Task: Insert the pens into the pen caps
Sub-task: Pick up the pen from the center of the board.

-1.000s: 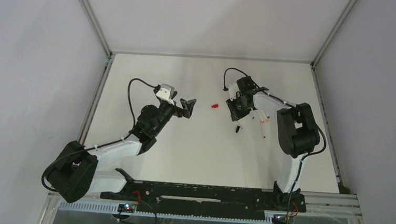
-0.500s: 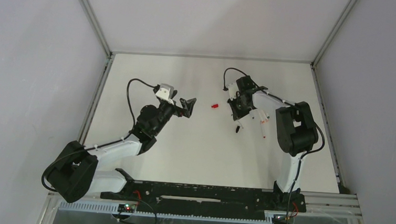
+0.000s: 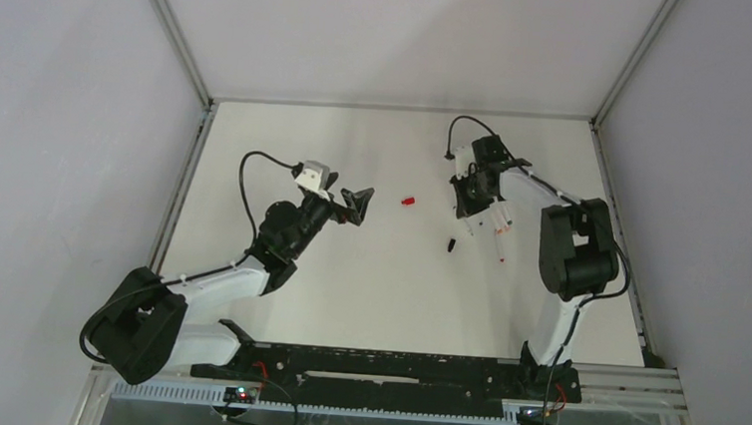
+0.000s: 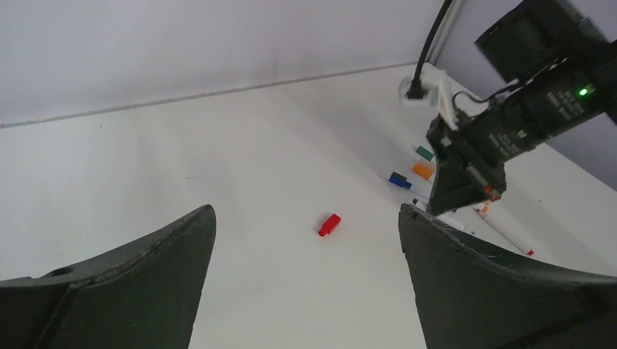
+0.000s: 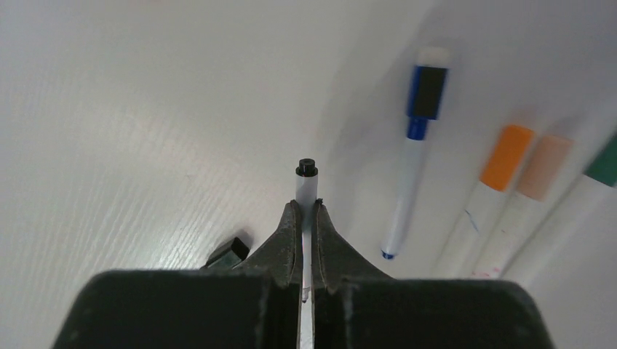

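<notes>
Clearly the right tool is clamped shut on a thin pen that pokes out beyond its tips. Pressed into a cap, the slim barrel could slide back, or the cap skid away. The black cap lies just left of this tool. The left tool gapes wide and empty, with the red cap ahead.

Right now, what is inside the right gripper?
A white pen, black end sticking out, clamped between the shut fingers. The right gripper hides most of its barrel and part of the black cap on the table below.
</notes>
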{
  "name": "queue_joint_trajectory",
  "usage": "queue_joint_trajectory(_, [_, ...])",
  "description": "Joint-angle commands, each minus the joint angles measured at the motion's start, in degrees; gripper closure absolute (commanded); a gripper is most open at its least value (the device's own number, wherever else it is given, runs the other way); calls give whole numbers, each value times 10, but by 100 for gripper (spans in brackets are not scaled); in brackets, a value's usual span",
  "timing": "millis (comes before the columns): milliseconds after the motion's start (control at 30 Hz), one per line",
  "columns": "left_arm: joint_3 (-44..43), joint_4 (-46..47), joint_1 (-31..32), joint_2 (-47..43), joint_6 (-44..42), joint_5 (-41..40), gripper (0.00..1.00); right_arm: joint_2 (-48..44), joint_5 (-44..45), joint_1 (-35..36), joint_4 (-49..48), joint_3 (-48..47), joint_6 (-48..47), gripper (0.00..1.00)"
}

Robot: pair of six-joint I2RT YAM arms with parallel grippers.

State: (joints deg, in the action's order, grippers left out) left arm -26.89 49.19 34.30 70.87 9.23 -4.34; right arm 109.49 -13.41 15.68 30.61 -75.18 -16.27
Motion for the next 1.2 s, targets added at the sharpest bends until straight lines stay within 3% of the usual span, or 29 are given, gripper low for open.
queue_joint_trajectory(0, [18,43,-3,5,16,8,0,-62,-39,-20,3,-3,10,100])
queue_joint_trajectory(167, [34,77,-3,4,35,47,0,-100,-137,-50,33,-3,-1,100])
queue_joint_trajectory(300, [40,88,-3,1,91,111,0,-146,-279,-73,74,-3,-11,100])
queue_joint_trajectory(467, [48,153,-3,5,250,193,2,-201,-441,-91,62,22,26,100])
queue_joint_trajectory(600, [63,271,5,25,403,223,7,-235,-565,-93,14,50,81,100])
queue_joint_trajectory(700, [66,321,32,37,459,197,11,-262,-625,-88,-52,78,146,100])
queue_joint_trajectory(833, [58,321,100,42,458,120,13,-286,-646,-74,-124,107,213,100])
queue_joint_trajectory(1167, [21,314,161,98,435,22,32,-297,-643,-30,-143,113,229,100])
